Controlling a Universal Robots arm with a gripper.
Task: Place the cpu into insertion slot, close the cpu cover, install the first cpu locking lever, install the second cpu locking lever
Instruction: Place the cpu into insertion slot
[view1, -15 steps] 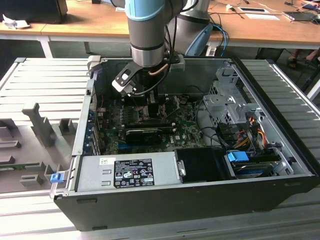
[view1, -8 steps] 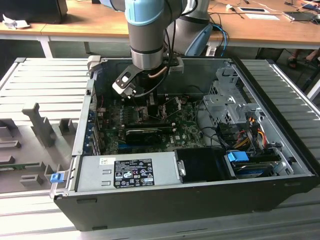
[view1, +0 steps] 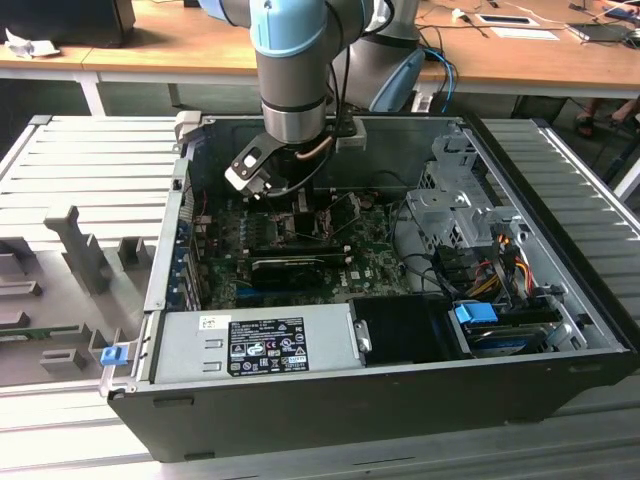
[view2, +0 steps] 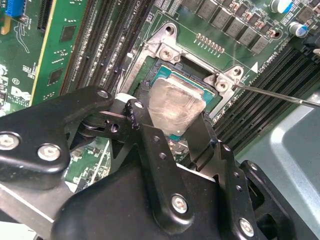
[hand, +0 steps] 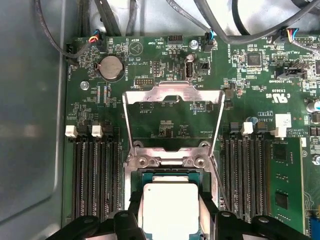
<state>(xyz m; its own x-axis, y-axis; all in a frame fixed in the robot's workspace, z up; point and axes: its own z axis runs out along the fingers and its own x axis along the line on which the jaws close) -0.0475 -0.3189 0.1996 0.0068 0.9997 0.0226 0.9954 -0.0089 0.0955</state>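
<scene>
The chip (hand: 170, 210) sits low over the socket (hand: 167, 161) on the green board. It is judged light, stiff and fragile underneath, best held by its bare side edges. The gripper (view2: 172, 119) is narrowed on two opposite edges, holding it, and the cover (hand: 172, 91) stands swung open.

we've got long light-wood desks (view1: 150, 45) on white legs (view1: 92, 95) running along the back, with papers (view1: 525, 33) and a dark box (view1: 70, 20) sitting on them. up front it's a grey ribbed metal bench (view1: 80, 170), and grey fixture blocks (view1: 85, 250) stand on it at the exterior view's left. lighting's even, pretty flat.
</scene>
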